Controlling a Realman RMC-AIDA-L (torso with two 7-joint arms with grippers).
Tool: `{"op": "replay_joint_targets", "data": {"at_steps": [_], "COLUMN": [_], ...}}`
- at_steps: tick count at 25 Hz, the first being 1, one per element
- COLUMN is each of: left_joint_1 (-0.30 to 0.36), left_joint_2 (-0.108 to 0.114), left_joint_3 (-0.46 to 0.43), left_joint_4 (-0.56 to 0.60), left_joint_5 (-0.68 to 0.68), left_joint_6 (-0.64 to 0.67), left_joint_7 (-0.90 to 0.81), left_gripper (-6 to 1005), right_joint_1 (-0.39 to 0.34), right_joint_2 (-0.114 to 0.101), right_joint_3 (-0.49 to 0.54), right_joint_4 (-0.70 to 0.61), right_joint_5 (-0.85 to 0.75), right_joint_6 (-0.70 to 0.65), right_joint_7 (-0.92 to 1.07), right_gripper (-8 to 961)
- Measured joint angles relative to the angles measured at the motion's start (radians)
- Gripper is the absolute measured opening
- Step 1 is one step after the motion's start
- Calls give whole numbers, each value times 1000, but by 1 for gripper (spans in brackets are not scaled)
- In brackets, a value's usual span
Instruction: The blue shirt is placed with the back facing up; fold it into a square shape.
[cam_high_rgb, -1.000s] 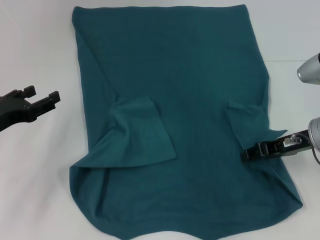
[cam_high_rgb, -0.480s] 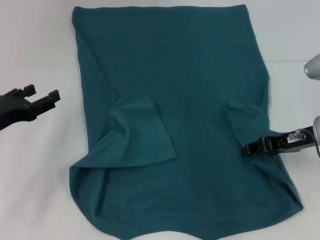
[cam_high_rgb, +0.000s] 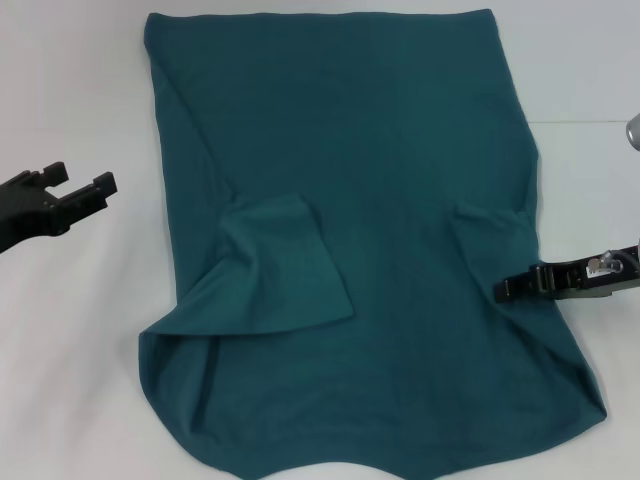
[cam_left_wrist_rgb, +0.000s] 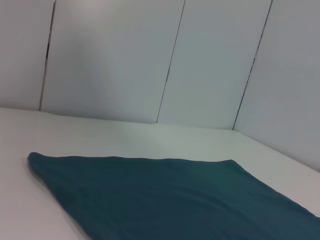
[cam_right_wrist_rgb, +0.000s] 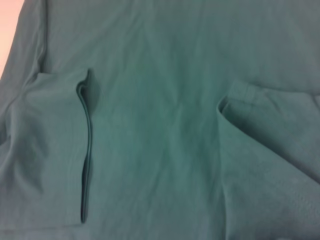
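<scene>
The blue shirt (cam_high_rgb: 350, 150) lies flat on the white table (cam_high_rgb: 70, 340), much larger than either gripper. Both its long sides are folded inward, and a sleeve (cam_high_rgb: 285, 265) lies on top at the left with another sleeve (cam_high_rgb: 495, 240) at the right. My right gripper (cam_high_rgb: 503, 289) hovers low over the shirt's right edge, just below that right sleeve, seen side-on. My left gripper (cam_high_rgb: 82, 180) is open over bare table left of the shirt, apart from it. The right wrist view is filled by the shirt (cam_right_wrist_rgb: 160, 125). The left wrist view shows the shirt (cam_left_wrist_rgb: 175, 200) farther off.
White tabletop surrounds the shirt on the left and right. The shirt's near hem runs off the bottom of the head view. Pale wall panels (cam_left_wrist_rgb: 125, 60) stand behind the table in the left wrist view.
My right gripper has drawn back to the right and slightly up along the shirt's right edge. The left gripper rose a little. The shirt has not moved, except for its right edge by the right gripper, which has shifted.
</scene>
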Motion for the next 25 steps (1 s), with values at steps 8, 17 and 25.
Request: {"op": "replay_joint_targets", "data": {"at_steps": [8,17,25], "left_joint_1": [0,3,7], "left_joint_2": [2,2,2], "left_joint_3": [0,0,-12], "left_joint_4": [1,2,1], "left_joint_5": [-4,-4,-4], "left_joint_6": [0,7,11], "left_joint_7": [0,0,0], "left_gripper": [796,793,794], "right_joint_1": [4,28,31], "right_joint_2": [2,2,3], "right_joint_3": [-4,-12,-20], "right_joint_4": [18,53,54], "right_joint_5": [32,62,62], "right_joint_6": [16,13,-47], "right_joint_7": [-26,-71,-90], "right_gripper": [457,456,456]}}
